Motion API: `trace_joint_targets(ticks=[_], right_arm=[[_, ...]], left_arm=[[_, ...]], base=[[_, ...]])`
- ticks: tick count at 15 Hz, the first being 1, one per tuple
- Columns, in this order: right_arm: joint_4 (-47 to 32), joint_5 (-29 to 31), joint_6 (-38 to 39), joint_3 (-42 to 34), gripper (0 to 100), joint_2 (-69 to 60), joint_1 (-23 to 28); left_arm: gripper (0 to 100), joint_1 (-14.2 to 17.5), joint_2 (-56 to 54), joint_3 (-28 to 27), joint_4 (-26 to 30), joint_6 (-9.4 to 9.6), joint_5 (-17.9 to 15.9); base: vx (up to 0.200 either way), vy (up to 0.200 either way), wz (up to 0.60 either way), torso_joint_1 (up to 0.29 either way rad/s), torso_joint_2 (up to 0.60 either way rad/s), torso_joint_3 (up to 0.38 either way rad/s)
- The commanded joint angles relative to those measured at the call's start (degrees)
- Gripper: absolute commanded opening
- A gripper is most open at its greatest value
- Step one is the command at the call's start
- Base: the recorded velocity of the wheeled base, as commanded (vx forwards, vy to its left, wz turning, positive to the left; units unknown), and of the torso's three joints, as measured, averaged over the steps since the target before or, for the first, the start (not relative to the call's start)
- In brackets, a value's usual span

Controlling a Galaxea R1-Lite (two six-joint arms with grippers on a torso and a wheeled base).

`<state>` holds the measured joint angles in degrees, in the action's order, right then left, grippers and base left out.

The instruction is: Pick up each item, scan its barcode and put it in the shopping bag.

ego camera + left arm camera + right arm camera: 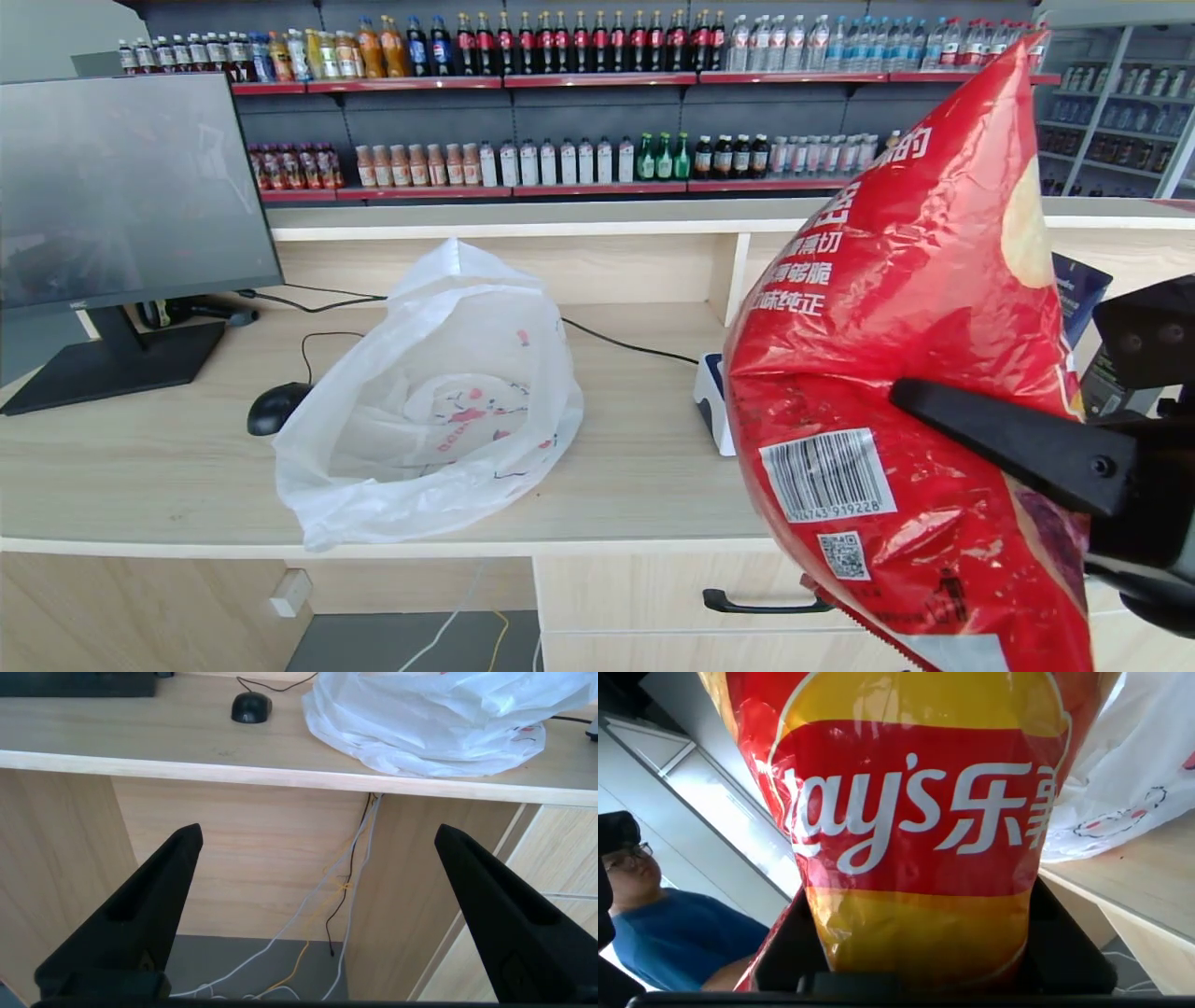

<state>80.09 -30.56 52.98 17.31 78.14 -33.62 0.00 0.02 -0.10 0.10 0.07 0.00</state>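
Red chip bag point(920, 308) is held up off the surface point(140, 476), out past its front edge toward the right end, tilted with its top leaning to the right. The barcode point(827, 476) on its back faces the head camera, with a small QR square just under it. Right hand point(920, 915) is clamped on the bag's lower part, one black finger point(1008, 443) lying across the back of it, the other on the front side.

Left hand point(318, 840) is spread wide with nothing in it, just in front of the surface, a little above the front edge and facing the wood panel with loose cables hanging down.

White plastic shopping bag point(439, 401) lies slumped on the surface around the middle, reaching almost to the front edge, mouth open upward. It does not touch the chip bag.

Black mouse point(275, 408) sits just beside the shopping bag, on the side toward the left end. Dark monitor point(131, 187) stands at the back left corner. A small white box point(709, 401), probably the scanner, sits on the surface beyond the chip bag, mostly hidden by it; a black cable runs from it toward the back edge.

Shelves of bottles point(560, 56) line the wall behind. A black drawer handle point(761, 605) shows under the front edge.
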Motion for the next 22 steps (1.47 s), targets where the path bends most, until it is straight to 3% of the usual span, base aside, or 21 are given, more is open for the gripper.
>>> trace_joint_targets(ticks=[1, 14, 22], right_arm=[[0.2, 0.0, 0.5, 0.6, 0, 0.2, 0.0], [3.0, -5.6, 3.2, 4.9, 0, 0.2, -0.7], [3.0, -6.1, 3.3, 6.1, 0, 0.7, -0.9]], left_arm=[[100, 0.0, 0.0, 0.0, 0.0, 0.01, 0.0], [100, 0.0, 0.0, 0.0, 0.0, 0.01, 0.0], [100, 0.0, 0.0, 0.0, 0.0, 0.01, 0.0]], base=[[0.0, 0.0, 0.0, 0.0, 0.0, 0.0], [0.0, 0.0, 0.0, 0.0, 0.0, 0.0], [0.0, 0.0, 0.0, 0.0, 0.0, 0.0]])
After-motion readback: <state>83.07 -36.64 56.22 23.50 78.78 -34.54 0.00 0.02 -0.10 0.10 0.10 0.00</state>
